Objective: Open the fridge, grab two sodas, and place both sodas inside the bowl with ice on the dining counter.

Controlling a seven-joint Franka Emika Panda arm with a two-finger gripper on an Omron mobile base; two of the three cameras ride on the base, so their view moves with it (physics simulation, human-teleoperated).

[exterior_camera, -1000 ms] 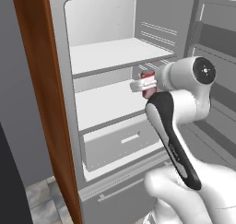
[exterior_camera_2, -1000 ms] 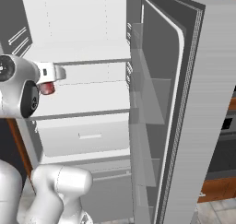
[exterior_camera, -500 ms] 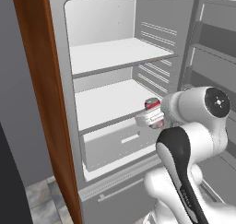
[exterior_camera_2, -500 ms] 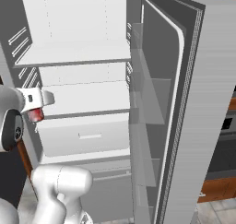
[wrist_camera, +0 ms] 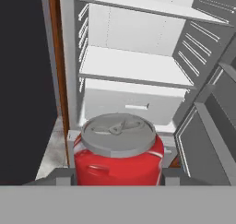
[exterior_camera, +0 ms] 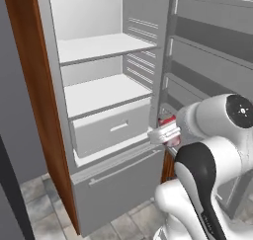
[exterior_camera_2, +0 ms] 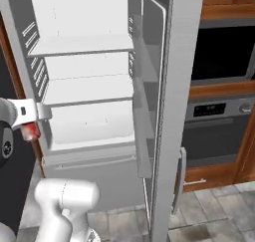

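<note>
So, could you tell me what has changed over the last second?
The gripper, still shut on the red soda, has pulled back out of the fridge and dropped lower, from shelf height to in front of the inner drawer. The views shifted too, so the base has moved. The fridge door stays open, the shelves bare.

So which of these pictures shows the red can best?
The hand view: the red can sits close up, silver top and tab plain. The left base view shows a red sliver beside the arm; the right base view shows its lower part.
</note>
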